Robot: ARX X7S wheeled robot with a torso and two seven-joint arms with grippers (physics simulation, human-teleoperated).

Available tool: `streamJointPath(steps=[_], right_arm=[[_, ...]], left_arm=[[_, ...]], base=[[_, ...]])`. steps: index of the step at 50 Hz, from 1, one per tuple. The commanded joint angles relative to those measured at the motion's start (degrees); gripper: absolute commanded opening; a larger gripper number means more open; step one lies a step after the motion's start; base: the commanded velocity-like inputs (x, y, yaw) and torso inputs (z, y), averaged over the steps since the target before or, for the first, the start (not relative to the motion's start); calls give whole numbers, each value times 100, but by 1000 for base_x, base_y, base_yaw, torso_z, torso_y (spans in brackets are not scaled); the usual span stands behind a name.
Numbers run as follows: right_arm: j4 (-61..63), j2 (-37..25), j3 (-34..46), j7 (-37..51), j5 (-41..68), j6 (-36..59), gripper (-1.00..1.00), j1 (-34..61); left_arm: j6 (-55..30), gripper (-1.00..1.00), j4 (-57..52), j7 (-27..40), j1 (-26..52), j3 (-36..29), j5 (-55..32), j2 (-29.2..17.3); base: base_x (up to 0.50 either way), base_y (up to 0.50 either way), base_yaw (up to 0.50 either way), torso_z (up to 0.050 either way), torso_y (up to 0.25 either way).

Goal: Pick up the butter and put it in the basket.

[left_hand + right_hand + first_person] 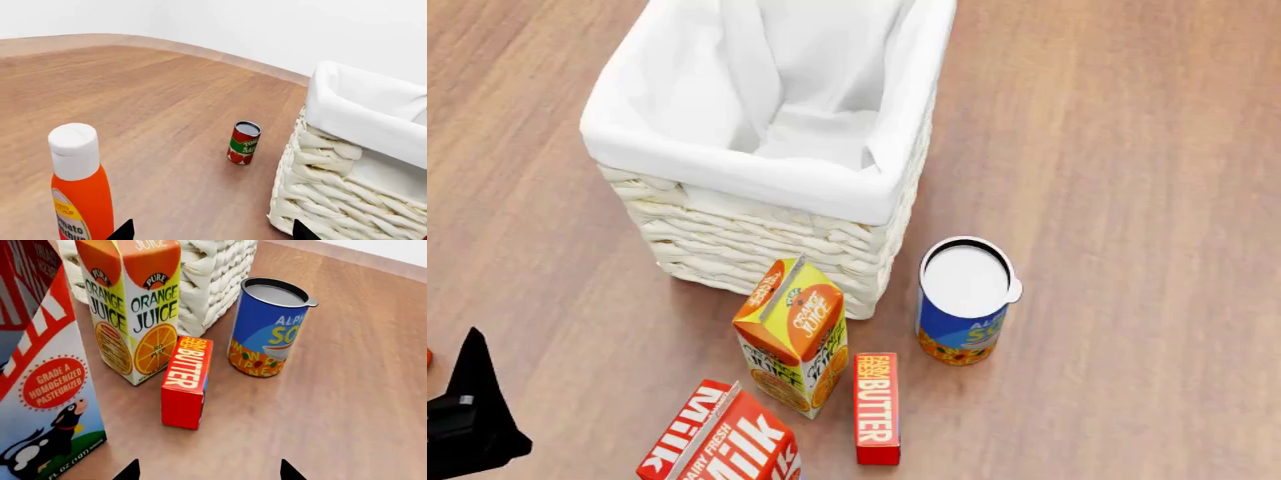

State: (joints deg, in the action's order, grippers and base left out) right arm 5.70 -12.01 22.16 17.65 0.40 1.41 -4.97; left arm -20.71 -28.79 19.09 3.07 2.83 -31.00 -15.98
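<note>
The butter (877,407) is a slim red box lying flat on the wooden surface, between the juice carton and the blue can. It also shows in the right wrist view (187,381), a short way ahead of my right gripper (208,474), which is open and empty. The basket (761,240), woven with a white liner, stands behind the cartons; its corner shows in the left wrist view (333,190). My left gripper (210,234) is open and empty, between a ketchup bottle and the basket. In the head view, only a dark part of the left arm (467,420) shows at the lower left.
An orange juice carton (791,335) stands against the basket's front. A milk carton (723,440) stands left of the butter. A blue soup can (965,300) stands right of it. A ketchup bottle (80,190) and a tomato sauce can (243,143) stand near the left gripper.
</note>
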Motion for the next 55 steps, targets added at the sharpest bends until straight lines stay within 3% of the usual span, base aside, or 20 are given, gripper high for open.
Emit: streamJointPath(steps=[1,24,55], right_arm=[[-250,57,161,-35,-75,-110,100,218],[-980,174,170,-319,308,-393,100,880],[-1067,127,237,-501,553,-158,100,1330]], left_arm=[[-58,100,-181,79,-104,46,-96,-54],[-130,100,-340,175,-145,97,-264,-134],[-107,100,-487,239,-254,68,-361,-193]], base=[[0,0,0,0,0],[0,0,0,0,0],[0,0,0,0,0]])
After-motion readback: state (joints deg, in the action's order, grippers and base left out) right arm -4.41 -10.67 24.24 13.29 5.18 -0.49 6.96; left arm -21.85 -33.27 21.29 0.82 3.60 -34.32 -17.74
